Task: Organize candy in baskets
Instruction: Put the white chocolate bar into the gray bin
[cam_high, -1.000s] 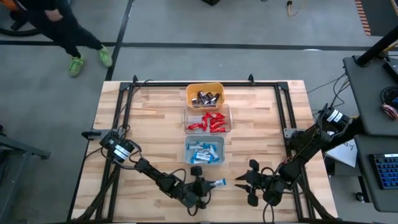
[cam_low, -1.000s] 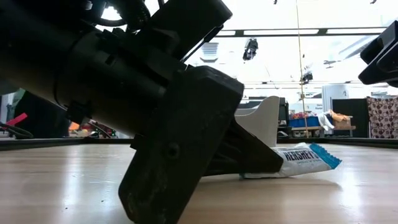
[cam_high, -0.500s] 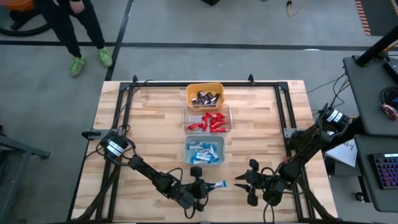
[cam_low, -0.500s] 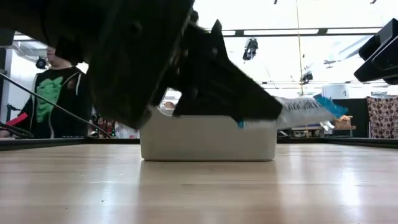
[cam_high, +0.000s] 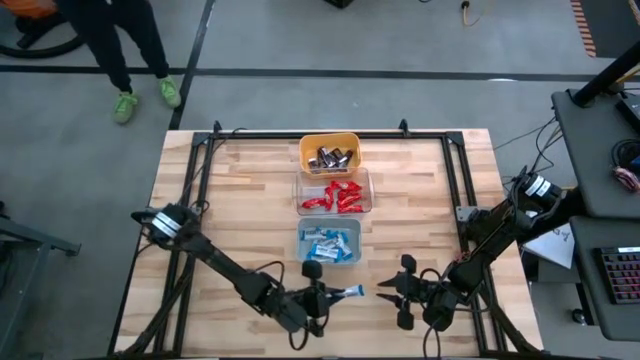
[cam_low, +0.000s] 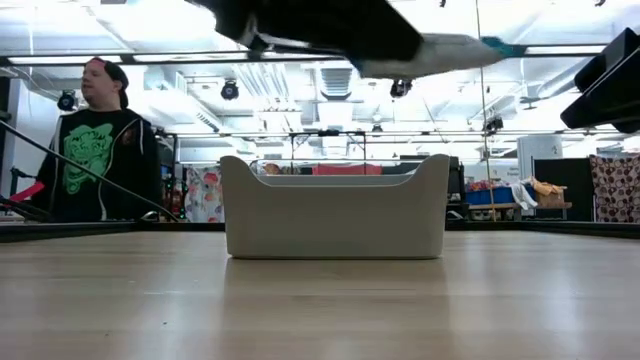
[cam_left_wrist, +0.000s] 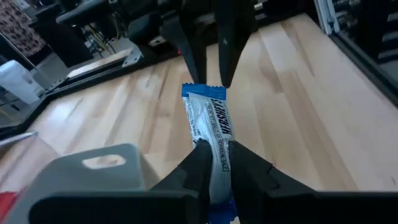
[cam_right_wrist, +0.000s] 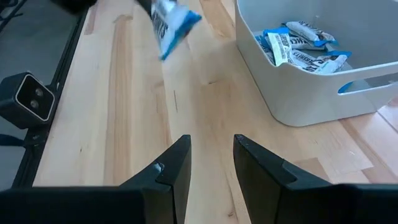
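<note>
High view: my left gripper (cam_high: 333, 294) is clamped on a blue-and-white bar (cam_high: 347, 293), just beside the grey-blue basket (cam_high: 303, 246) of matching bars; red fill the clear basket (cam_high: 365, 196), dark the yellow basket (cam_high: 304, 153).

Left wrist view: bar pinched at one end; I judge it light, crinkly, slippery.

Right wrist view: my right gripper (cam_right_wrist: 211, 158) waits, fingers apart.

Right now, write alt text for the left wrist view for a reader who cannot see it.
The left gripper holds a blue-and-white candy bar by one end between its dark fingers, above the wooden table. The rim of the pale grey-blue basket shows beside it, and the right gripper waits farther off.
</note>
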